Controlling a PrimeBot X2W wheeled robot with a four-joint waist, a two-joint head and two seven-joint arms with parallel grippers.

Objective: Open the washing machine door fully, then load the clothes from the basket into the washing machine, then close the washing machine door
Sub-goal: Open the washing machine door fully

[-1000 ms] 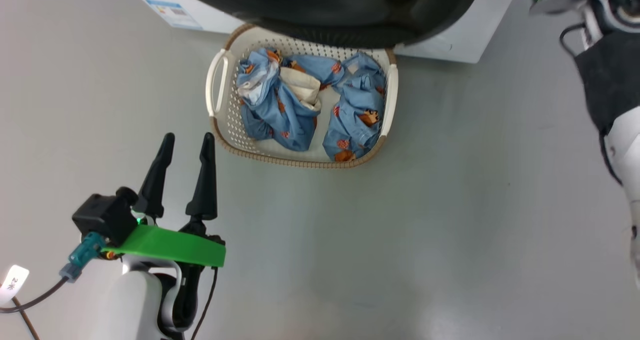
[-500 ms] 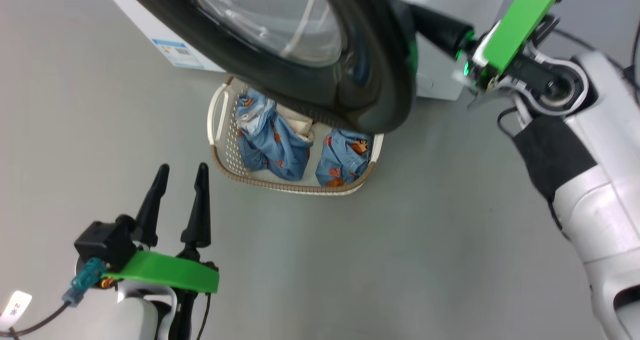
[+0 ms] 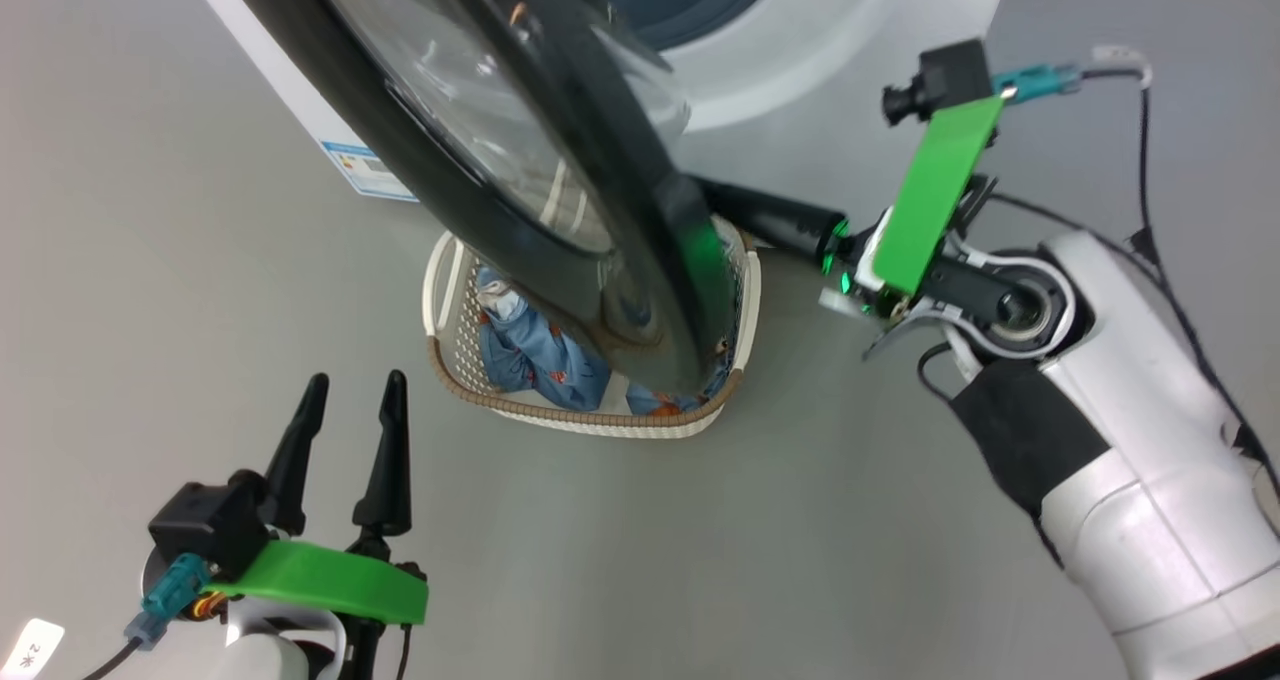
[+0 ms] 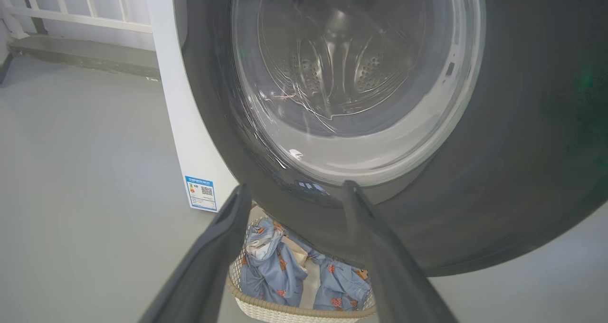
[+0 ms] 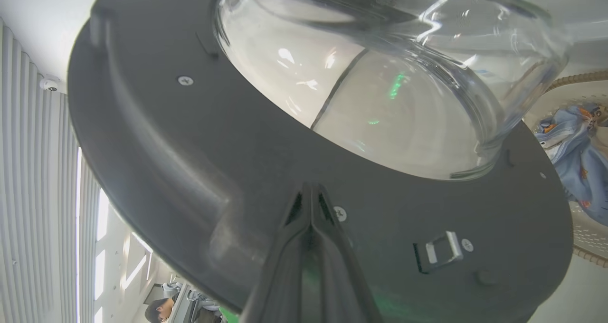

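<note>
As the right gripper (image 5: 311,190) presses, the washing machine door (image 4: 522,147) has swung wider.

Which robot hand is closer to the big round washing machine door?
Right. The right gripper, shut, has its tips right at the washing machine door's inner face. The left gripper, open, is held level well above the floor, apart from the door.

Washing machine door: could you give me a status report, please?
Right gripper shut, tips at inner face of the washing machine door. Left gripper open, empty. Door partly open, overhanging the basket; clothes not yet loaded.
</note>
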